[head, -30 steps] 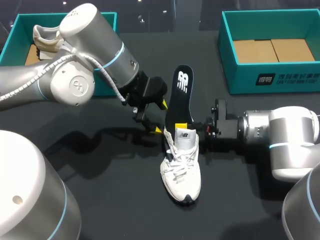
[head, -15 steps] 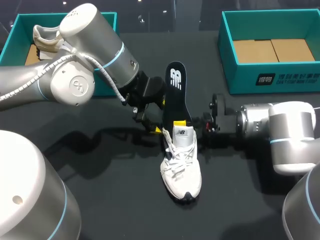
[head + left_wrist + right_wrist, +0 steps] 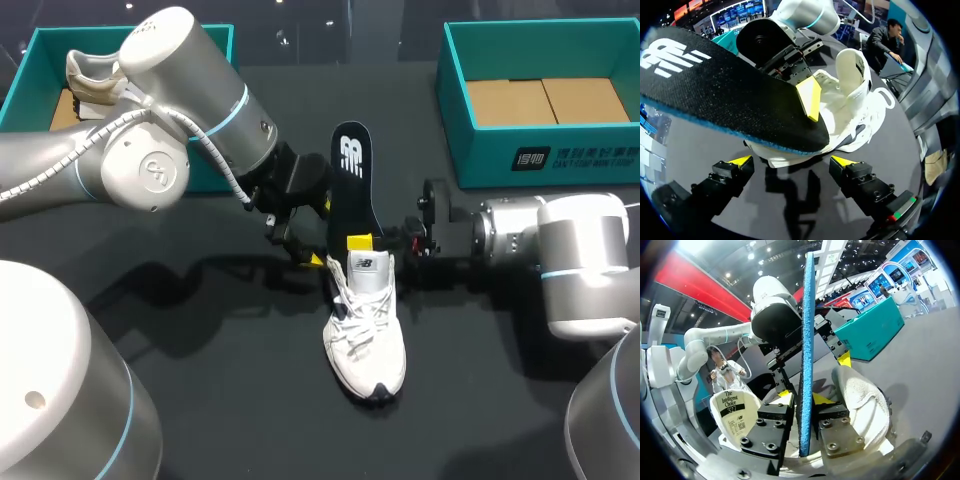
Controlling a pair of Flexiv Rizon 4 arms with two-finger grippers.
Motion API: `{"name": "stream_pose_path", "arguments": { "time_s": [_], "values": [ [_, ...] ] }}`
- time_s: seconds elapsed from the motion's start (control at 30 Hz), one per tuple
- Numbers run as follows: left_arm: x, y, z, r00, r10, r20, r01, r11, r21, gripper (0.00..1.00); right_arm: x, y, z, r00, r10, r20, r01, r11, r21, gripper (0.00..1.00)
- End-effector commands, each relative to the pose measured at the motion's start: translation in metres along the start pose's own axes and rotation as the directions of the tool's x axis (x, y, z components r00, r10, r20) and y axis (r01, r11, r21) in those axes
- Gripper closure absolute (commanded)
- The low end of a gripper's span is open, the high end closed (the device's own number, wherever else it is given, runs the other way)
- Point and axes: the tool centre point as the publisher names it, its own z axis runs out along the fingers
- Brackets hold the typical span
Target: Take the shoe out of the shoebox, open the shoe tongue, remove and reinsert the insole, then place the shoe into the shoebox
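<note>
Insole [image 3: 352, 185]: black, stood on edge at mid-table, its lower end at the mouth of the white shoe [image 3: 366, 325], upper end leaning away twd the far side. Shoe sits on its sole, toe twd the robot, out of both boxes.

Right gripper [image 3: 805, 405] is part open, loose around the insole's lower part, 1 finger each face. Left gripper [image 3: 792, 161] is spread wide, grasping nothing, 2 tips flanking the heel end of the shoe, apart from it as far as I can tell.

Risks, my read:
- Insole loose between the right fingers and prob floppy. It could buckle or fold at the collar if pushed in at an angle.
- Shoe isn't clamped, so any push or drag via the insole could slide or tip it.
- Tongue may flop back and block the opening.

Hard to see:
- Whether the insole tip is inside the shoe; tongue and yellow finger cover it in head view.
- Shoe interior not shown in head view.
- Left shoebox [image 3: 40, 60] partly behind the left arm, w/ another shoe in it; right shoebox [image 3: 540, 160] is well apart.
</note>
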Motion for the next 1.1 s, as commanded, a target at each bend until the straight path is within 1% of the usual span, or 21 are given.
{"name": "stream_pose_path", "arguments": {
  "time_s": [0.03, 0.17, 0.4, 0.47, 0.5, 0.57, 0.7, 0.87, 1.1],
  "values": [
    [0.000, 0.000, 0.000, 1.000, 0.001, 0.000, -0.001, 1.000, -0.001, 0.00, 0.006, 0.007, 0.000, 1.000, -0.014, 0.006, 0.014, 1.000, 0.009, 0.78],
    [0.000, 0.000, 0.000, 1.000, 0.001, 0.000, -0.001, 1.000, -0.001, 0.00, 0.008, 0.015, 0.001, 1.000, -0.029, -0.002, 0.029, 0.999, 0.015, 0.78],
    [0.000, 0.000, 0.000, 1.000, 0.001, 0.000, -0.001, 1.000, -0.001, 0.00, 0.002, 0.028, 0.007, 1.000, -0.026, -0.005, 0.026, 1.000, 0.017, 0.83],
    [0.000, 0.000, 0.000, 1.000, 0.001, 0.000, -0.001, 1.000, -0.001, 0.00, -0.001, 0.030, 0.008, 1.000, -0.011, 0.011, 0.011, 1.000, 0.011, 0.89],
    [0.000, 0.000, 0.000, 1.000, 0.001, 0.000, -0.001, 1.000, -0.001, 0.00, -0.002, 0.031, 0.008, 1.000, -0.005, 0.021, 0.005, 1.000, 0.005, 1.00],
    [0.000, 0.000, 0.000, 1.000, 0.001, 0.000, -0.001, 1.000, -0.001, 0.00, -0.004, 0.030, 0.007, 0.999, 0.004, 0.041, -0.003, 1.000, -0.005, 1.00],
    [0.000, 0.000, 0.000, 1.000, 0.001, 0.000, -0.001, 1.000, -0.001, 0.00, -0.005, 0.024, 0.002, 0.995, 0.019, 0.102, -0.018, 1.000, -0.006, 1.00],
    [0.000, 0.000, 0.000, 1.000, 0.001, 0.000, -0.001, 1.000, -0.001, 0.00, -0.004, 0.012, -0.005, 0.989, 0.031, 0.146, -0.032, 0.999, 0.006, 1.00],
    [0.000, 0.000, 0.000, 1.000, 0.001, 0.000, -0.001, 1.000, -0.001, 0.00, -0.001, -0.009, -0.009, 0.984, 0.064, 0.168, -0.067, 0.998, 0.010, 1.00]
  ]
}}
